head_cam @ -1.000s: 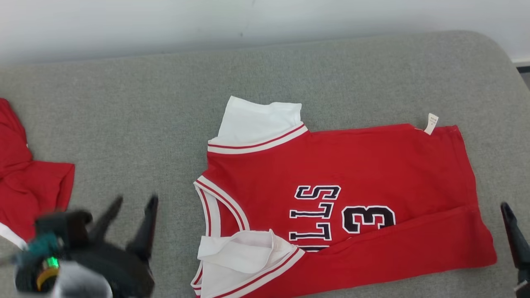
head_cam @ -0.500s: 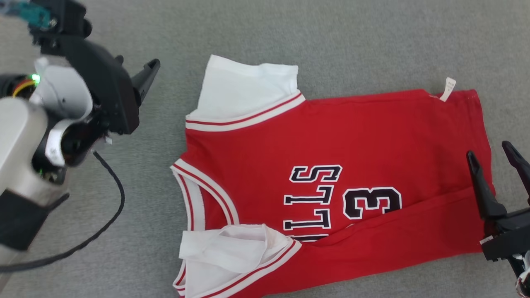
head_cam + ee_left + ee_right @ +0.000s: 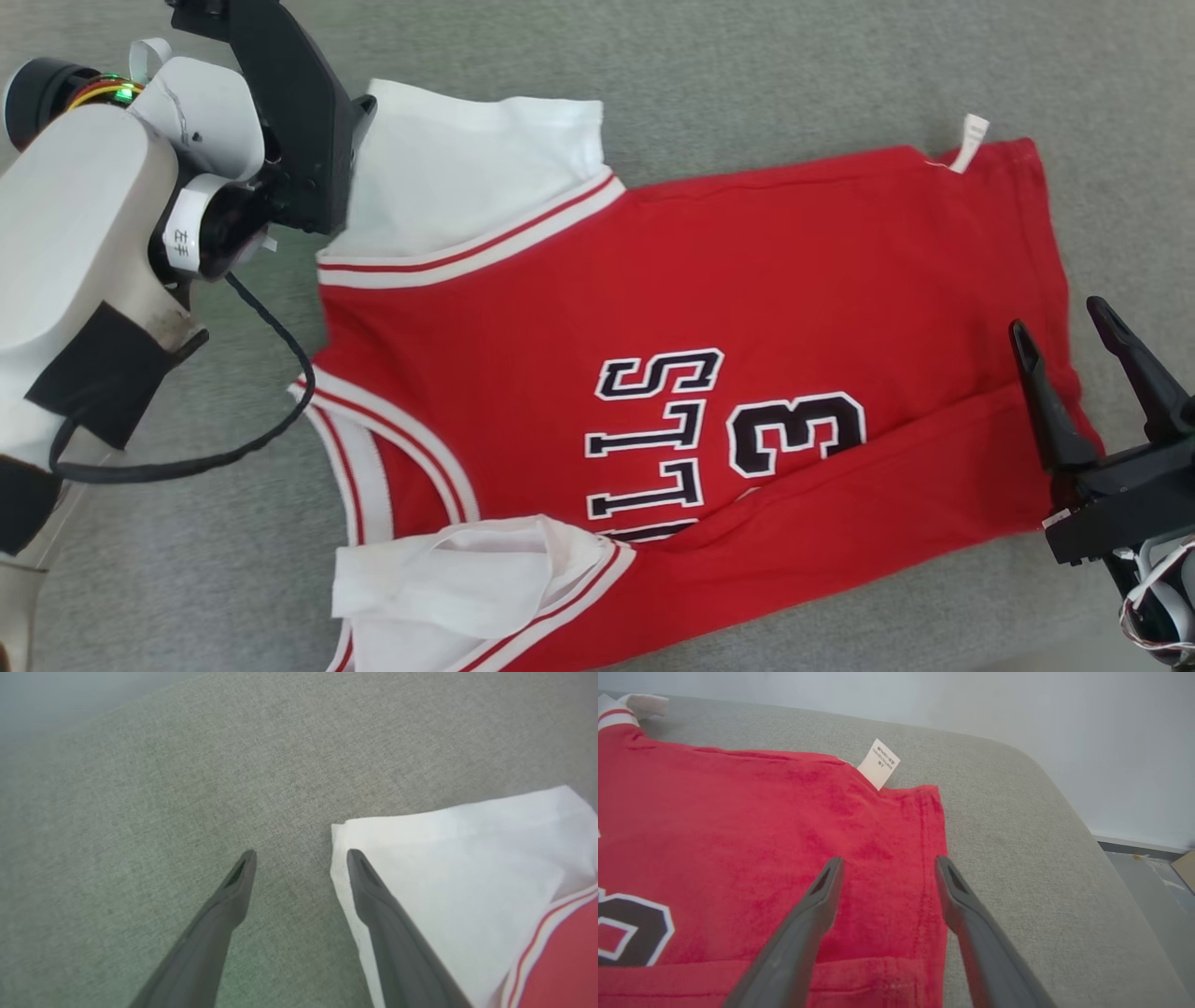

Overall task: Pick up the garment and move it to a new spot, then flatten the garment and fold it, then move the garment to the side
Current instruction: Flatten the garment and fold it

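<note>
The garment (image 3: 747, 280) is a red jersey with white sleeves and black lettering, spread on the grey cushion. My left gripper (image 3: 350, 117) is open at the far white sleeve (image 3: 467, 858). In the left wrist view, the left gripper (image 3: 301, 854) has one finger over the sleeve's edge and the other over bare cushion. My right gripper (image 3: 1057, 317) is open at the red hem. In the right wrist view, the right gripper (image 3: 888, 859) hovers over the hem seam of the jersey (image 3: 738, 812). Nothing is between either pair of fingers.
The grey cushion (image 3: 747, 75) extends beyond the jersey on all sides. A white care tag (image 3: 879, 763) sticks out at the hem's far corner. A black cable (image 3: 168, 467) loops from my left arm. A pale wall (image 3: 924, 700) and floor (image 3: 1157, 872) lie past the cushion's rounded edge.
The head camera has tilted down and closer. My left arm swung from near the front edge up to the far white sleeve. My right gripper came in over the hem.
</note>
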